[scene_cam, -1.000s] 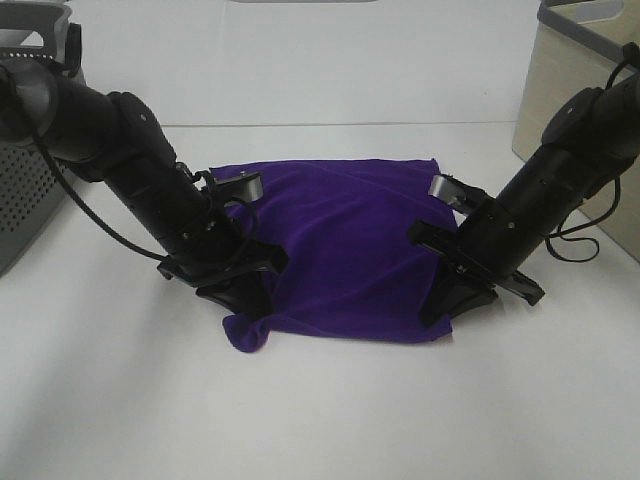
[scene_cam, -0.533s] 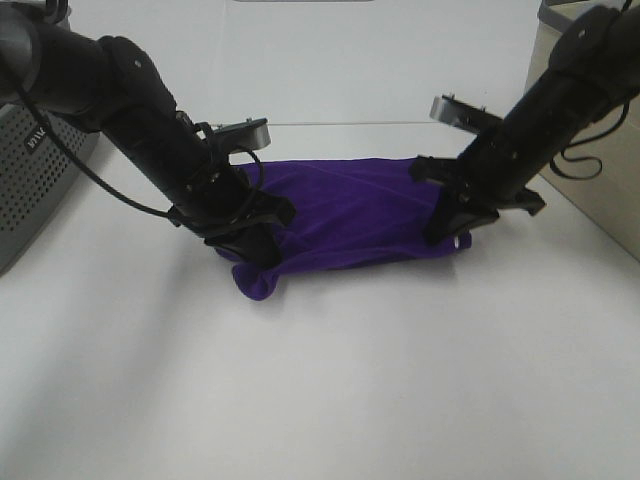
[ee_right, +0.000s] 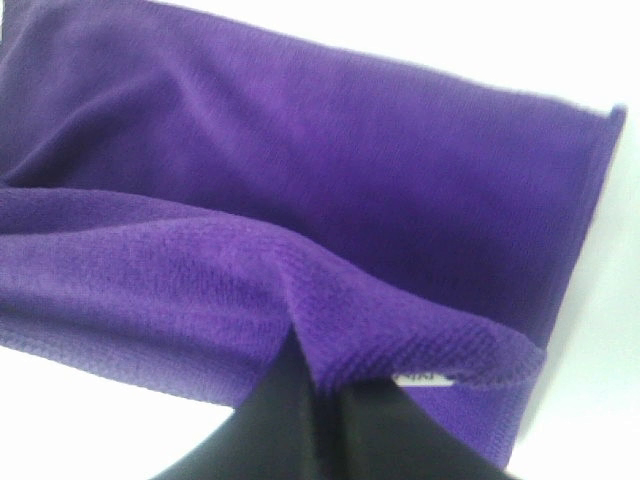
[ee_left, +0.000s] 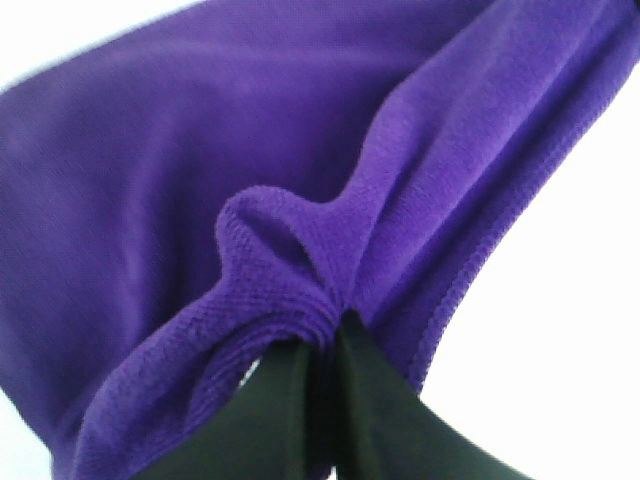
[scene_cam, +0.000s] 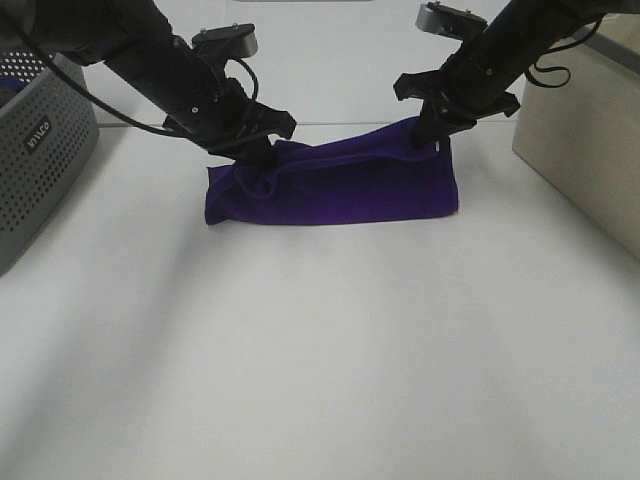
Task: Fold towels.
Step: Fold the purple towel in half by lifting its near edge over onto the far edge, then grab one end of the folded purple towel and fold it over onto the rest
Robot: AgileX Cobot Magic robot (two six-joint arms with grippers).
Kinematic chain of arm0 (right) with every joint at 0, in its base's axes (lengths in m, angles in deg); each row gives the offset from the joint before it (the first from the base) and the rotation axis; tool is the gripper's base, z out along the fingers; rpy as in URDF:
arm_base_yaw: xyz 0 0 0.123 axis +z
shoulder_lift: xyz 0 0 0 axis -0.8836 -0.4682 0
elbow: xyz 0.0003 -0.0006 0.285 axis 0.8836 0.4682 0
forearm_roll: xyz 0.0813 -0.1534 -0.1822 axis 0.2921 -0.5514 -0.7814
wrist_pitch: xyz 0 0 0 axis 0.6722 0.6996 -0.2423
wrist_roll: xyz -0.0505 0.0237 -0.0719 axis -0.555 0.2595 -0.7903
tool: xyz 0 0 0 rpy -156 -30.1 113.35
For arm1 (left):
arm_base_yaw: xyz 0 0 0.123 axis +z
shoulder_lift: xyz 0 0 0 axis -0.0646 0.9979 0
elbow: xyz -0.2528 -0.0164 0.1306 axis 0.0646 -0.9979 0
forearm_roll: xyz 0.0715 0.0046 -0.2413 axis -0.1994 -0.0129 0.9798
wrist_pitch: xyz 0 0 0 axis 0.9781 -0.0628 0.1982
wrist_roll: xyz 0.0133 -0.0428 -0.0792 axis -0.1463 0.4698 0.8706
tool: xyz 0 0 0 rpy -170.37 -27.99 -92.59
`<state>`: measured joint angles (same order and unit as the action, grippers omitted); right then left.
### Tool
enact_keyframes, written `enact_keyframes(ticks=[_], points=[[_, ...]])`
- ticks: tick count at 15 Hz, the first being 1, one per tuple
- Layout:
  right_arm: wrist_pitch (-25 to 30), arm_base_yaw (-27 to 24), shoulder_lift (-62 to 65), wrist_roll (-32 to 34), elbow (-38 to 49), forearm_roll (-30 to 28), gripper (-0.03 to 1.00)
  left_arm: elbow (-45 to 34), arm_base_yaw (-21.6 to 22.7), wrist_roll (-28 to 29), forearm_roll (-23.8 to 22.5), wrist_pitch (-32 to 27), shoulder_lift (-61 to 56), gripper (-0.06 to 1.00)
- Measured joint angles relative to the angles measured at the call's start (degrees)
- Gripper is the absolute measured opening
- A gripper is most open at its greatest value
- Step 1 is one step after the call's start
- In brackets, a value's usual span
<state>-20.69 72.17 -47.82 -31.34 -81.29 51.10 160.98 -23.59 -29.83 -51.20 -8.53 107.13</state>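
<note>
The near part of the table [scene_cam: 320, 380] is just bare white. Further back, about mid-table, the purple towel [scene_cam: 340, 190] lies as a long strip. Its near edge looks like a fold line rather than a hem, so the first half-fold seems basically made. At the strip's far edge, both arms are pinching a corner. The left pincer [scene_cam: 257, 158] is clamped on a bunched-up bit of cloth, and the left wrist view shows its fingers [ee_left: 300, 400] squeezed together with towel puckering out above them. The right pincer [scene_cam: 428, 138] is likewise closed on the other corner, right by a little white tag [ee_right: 425, 380]. That top layer looks slightly lifted and saggy between the two grips, not lying flat yet. So the next move is probably to lower both corners onto the far edge, keep them lined up, and let go together. The left side looks crumpled and might need smoothing. A grey basket [scene_cam: 45, 150] sits off to the left and a beige bin [scene_cam: 585, 120] to the right, both well apart from the towel.
</note>
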Motion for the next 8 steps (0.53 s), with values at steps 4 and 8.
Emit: enact_keyframes(ticks=[4,8], points=[[-0.7,0.0,-9.0,0.0,-11.4,-2.2,0.03,9.3,0.2,0.0,-0.8,2.9,8.0,0.05],[-2.2,-0.1,-10.5,1.5,-12.5,-6.3,0.21,10.6,0.2,0.0,-1.2,3.8,10.7,0.34]])
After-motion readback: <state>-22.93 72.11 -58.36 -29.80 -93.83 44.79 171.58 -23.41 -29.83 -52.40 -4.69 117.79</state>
